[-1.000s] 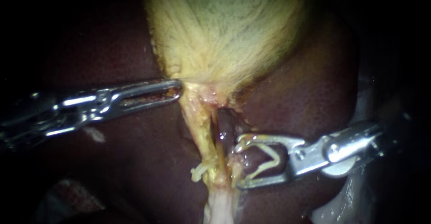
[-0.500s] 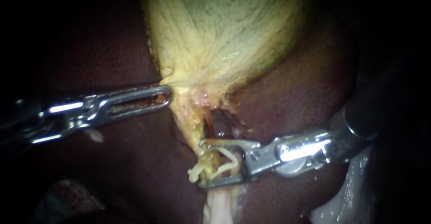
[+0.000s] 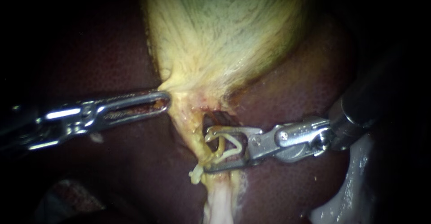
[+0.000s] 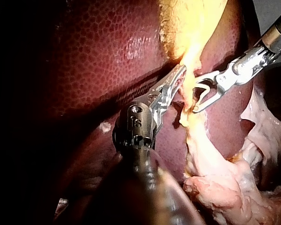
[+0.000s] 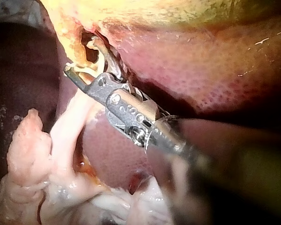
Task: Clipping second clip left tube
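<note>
Count: 2 instruments, 2 clips, 1 gallbladder, 1 liver, and 1 tube I can pick out for sure.

Left instrument (image 3: 167, 99) comes in from 9 o'clock. Its jaws are clenched on the lower edge of the gallbladder (image 3: 224, 35), and the tissue tents toward the tip. The left wrist view (image 4: 181, 74) shows the same pinch. Bare liver (image 3: 90, 40) lies all around its shaft, with nothing crowding it.

The gallbladder fills 12 o'clock and narrows to a neck just above centre. The tube (image 3: 194, 127) runs from that neck down to 6 o'clock. A dark opening (image 3: 219, 118) sits on its 3 o'clock side.

The seated clip (image 3: 195, 174) is on the tube at about 7 o'clock of centre. It sticks out toward 9 and lies just beside the right instrument's lower jaw tip.

Right instrument (image 3: 205, 151) comes in from 3 o'clock. Its jaws are spread, each carrying one leg of the loaded clip (image 3: 233, 142), so they grasp the clip. A yellow strand shows between the legs. The jaw tips reach the tube, but I can't tell whether they cross it fully.

Room is tight: only a short stretch of tube lies between the upper jaw and the neck. The two instrument tips are near each other but apart. Pale tissue (image 3: 341, 201) lines the 5 o'clock edge under the right shaft.
</note>
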You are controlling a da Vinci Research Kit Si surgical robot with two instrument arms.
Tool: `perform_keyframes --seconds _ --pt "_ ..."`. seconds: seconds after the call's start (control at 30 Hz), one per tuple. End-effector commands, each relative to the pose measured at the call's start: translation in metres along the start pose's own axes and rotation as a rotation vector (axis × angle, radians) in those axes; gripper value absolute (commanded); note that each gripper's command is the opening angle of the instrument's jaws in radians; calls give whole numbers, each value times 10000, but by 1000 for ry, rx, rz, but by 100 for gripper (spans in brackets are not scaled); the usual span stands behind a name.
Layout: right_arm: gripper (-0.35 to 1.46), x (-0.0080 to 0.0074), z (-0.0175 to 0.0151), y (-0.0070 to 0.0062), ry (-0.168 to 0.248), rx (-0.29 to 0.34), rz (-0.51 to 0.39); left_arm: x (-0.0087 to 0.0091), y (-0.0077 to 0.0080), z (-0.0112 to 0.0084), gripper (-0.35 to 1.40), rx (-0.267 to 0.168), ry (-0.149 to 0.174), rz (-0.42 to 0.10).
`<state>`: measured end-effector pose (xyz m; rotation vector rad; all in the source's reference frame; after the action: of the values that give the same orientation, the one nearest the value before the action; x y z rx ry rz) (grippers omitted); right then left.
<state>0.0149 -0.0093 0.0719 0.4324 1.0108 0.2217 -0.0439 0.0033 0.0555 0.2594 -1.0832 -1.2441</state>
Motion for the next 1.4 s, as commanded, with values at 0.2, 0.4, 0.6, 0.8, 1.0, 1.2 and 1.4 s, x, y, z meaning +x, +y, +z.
perform_keyframes --seconds 0.2,0.4,0.6,0.8,1.0,1.2,1.4 --pt "58 -1 16 -18 1 39 -15 2 -3 4 -35 4 -1 0" --pt "51 4 28 -27 -15 104 -22 5 -5 8 -35 8 0 2" --pt "43 6 31 -27 -23 134 -41 5 -7 9 -35 10 1 2" --pt "-17 5 26 -28 -63 136 28 5 -8 9 -35 9 0 1" --pt "-35 5 21 -27 -106 127 65 5 -8 10 -35 8 0 2" --pt "-35 2 22 -27 -112 126 68 6 -8 12 -35 8 0 2" --pt "-35 2 21 -27 -112 126 68 6 -8 13 -35 11 1 2"
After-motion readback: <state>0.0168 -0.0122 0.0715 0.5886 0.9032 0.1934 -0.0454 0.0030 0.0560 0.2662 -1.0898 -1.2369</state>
